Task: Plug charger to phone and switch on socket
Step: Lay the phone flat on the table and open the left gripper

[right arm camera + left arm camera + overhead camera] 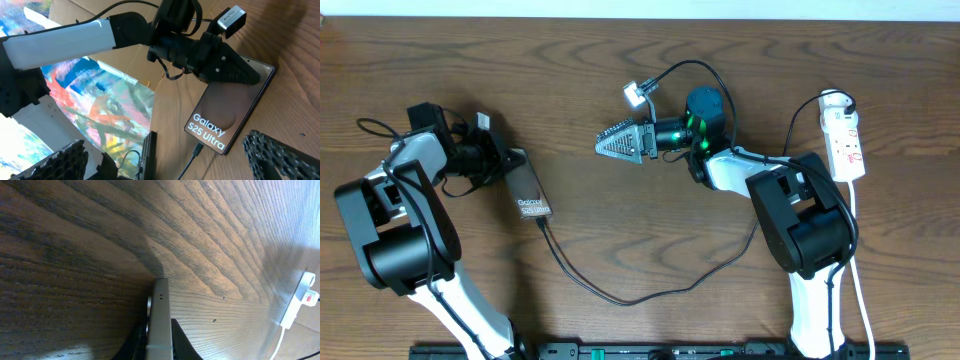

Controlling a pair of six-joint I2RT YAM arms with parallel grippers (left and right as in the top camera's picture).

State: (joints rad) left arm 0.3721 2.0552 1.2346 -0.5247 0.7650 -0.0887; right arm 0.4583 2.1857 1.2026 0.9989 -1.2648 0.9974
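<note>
Flat brown-grey phone (240, 106), white Galaxy lettering

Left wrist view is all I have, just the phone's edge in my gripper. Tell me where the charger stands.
Observer: In the right wrist view the charger meets the lettered end of the phone and looks plugged in. That end is opposite the left gripper.
Operator: Now report the other arm.
Observer: The right gripper hangs open and empty between the phone and the socket, tips toward the phone.
Operator: Give me the socket's switch state.
Observer: Cannot tell. The overhead view is too coarse to read it.
</note>
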